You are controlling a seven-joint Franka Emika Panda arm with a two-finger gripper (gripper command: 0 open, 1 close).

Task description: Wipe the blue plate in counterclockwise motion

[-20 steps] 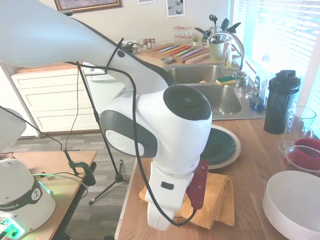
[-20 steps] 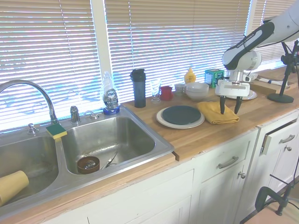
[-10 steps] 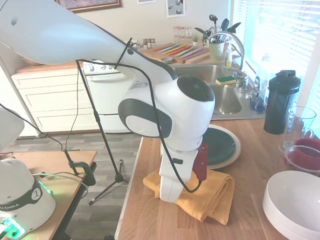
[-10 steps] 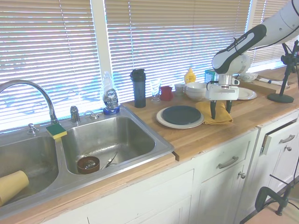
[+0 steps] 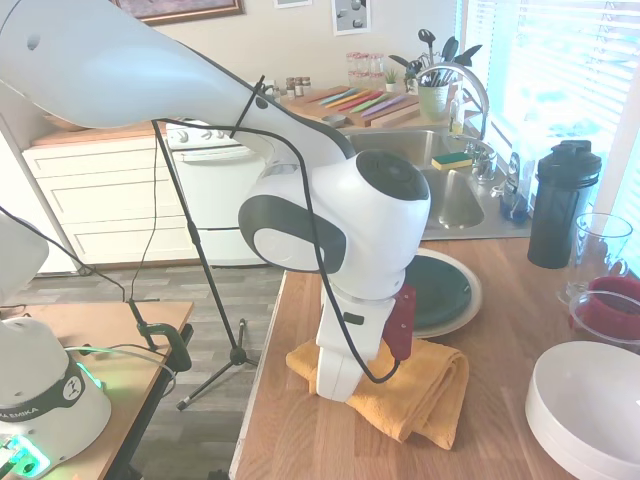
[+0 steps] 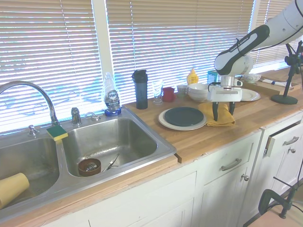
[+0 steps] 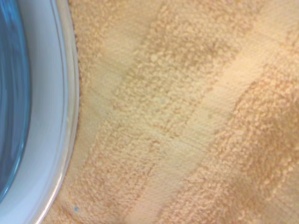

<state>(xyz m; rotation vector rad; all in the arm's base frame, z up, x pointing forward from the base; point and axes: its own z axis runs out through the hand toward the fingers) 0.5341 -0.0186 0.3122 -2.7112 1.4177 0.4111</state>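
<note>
One round, dark teal-blue plate (image 6: 183, 116) rests atop a larger cream-white plate (image 6: 164, 123) on the wooden counter (image 6: 208, 137). Just beside it, the open-fingered gripper (image 6: 222, 111) straddles a folded yellow towel (image 6: 222, 118), likely to grasp it for wiping. White bowls (image 6: 199, 91) stand behind.

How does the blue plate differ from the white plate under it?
The blue plate is dark and glossy, while the white plate is pale cream. The blue plate is smaller, so the white plate shows as a ring around it. The blue plate lies on top; the white plate rests on the wooden counter, its edge beside the yellow towel. Both are round, flat and lie level.
</note>
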